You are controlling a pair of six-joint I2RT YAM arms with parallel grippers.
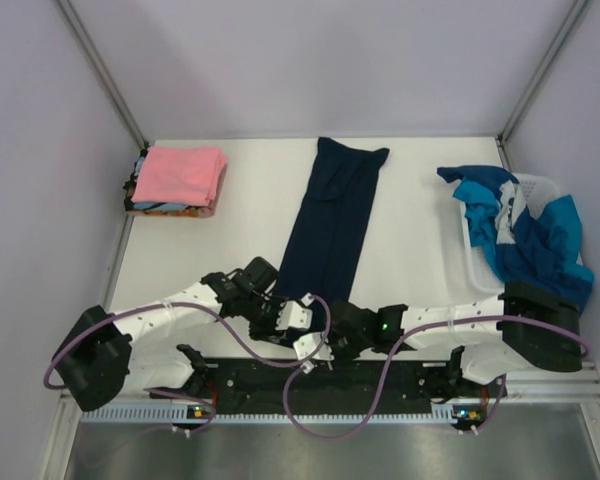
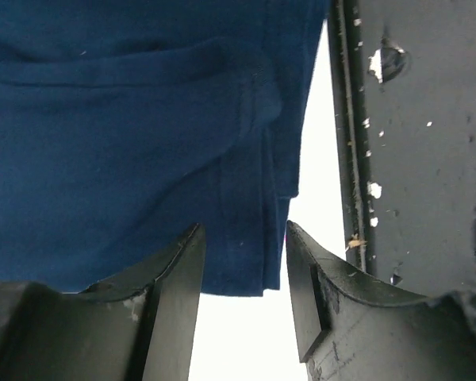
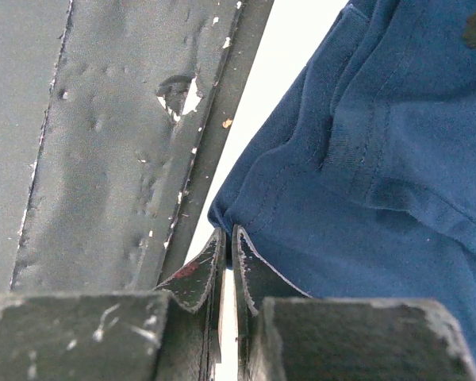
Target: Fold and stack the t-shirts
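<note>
While right gripper [image 3: 228, 238] pinches navy shirt [image 3: 381, 159] hem, left gripper [image 2: 242, 232] gapes.

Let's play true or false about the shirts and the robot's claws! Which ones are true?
The pink t-shirt lies at the far left of the table. True.
The navy t-shirt is in the basket. False: it lies on the table, folded into a long strip.
The left claw is open. True.
The right claw is wide open. False: it is shut, pinching the navy t-shirt's corner.
The basket is empty. False: blue and teal t-shirts lie heaped in the white basket.
</note>
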